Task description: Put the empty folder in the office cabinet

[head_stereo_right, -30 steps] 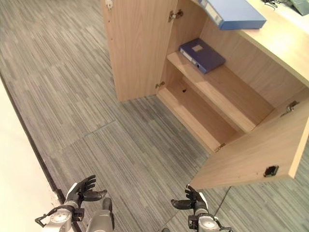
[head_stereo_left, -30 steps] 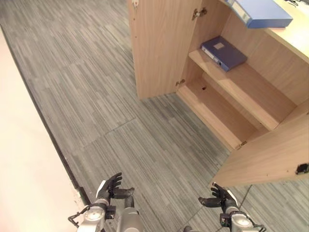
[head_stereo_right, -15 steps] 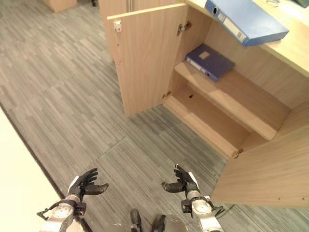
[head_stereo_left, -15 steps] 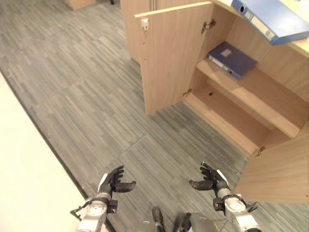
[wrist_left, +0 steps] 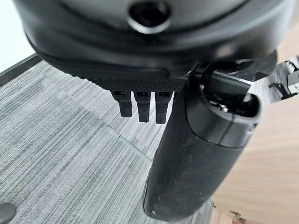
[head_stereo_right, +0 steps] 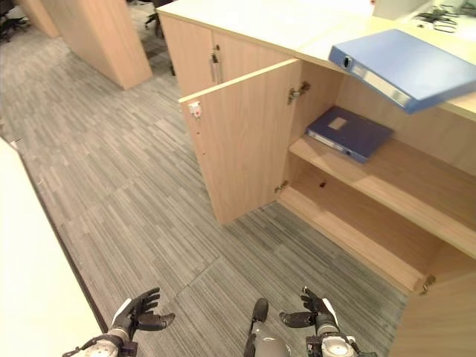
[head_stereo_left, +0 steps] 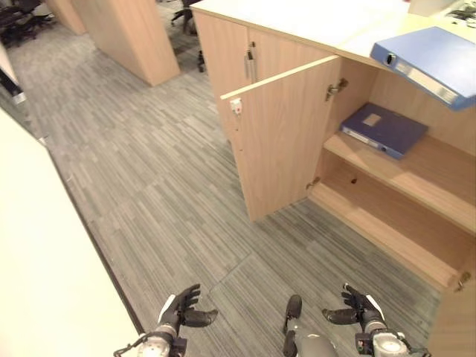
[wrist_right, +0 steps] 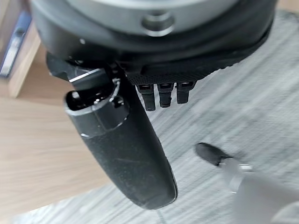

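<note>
Both hands empty, fingers relaxed & spread: left hand [head_stereo_left: 181, 311] at 7 o'clock, right hand [head_stereo_left: 358, 307] at 5. Light-blue folder [head_stereo_right: 405, 68] lies on cabinet top [head_stereo_right: 297, 26] at 2, overhanging edge, handy to grab. Cabinet door [head_stereo_right: 242, 141] open; dark-blue folder [head_stereo_right: 349, 132] already on shelf [head_stereo_right: 387, 186].

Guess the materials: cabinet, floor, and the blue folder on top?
Cabinet: light wood-grain board, matte, probably laminate; metal hinges show.
Floor: grey striped carpet tiles, judging by the seams.
Blue folder: smooth card or plastic cover, slight sheen, white spine label.
</note>
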